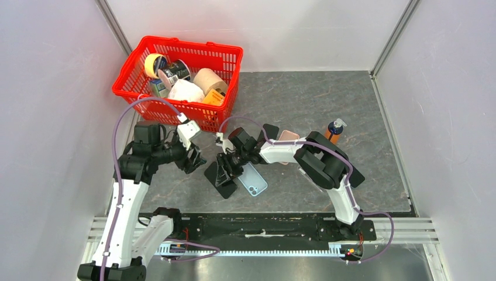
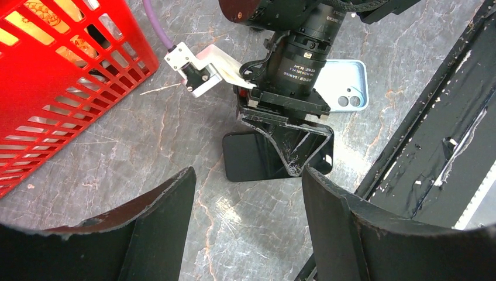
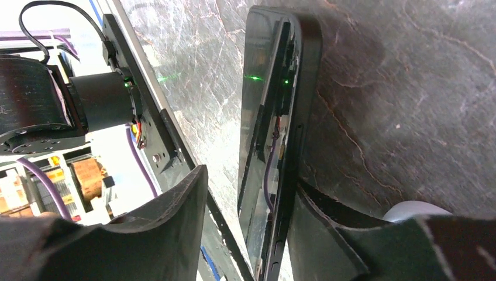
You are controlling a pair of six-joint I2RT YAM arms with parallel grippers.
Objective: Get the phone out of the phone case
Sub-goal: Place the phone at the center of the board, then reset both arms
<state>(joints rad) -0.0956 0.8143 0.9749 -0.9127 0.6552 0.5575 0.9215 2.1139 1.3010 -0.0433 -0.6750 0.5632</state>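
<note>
The red basket is sitting at the far left of the table, holding a tape roll, a can, a paper roll and an orange box. The black phone is lying flat on the table in front of it, just beside a pale blue case that is showing two lens holes. The right gripper is straddling the phone, released, a gap showing beside one finger. The left gripper is hanging open nearby, holding nothing
</note>
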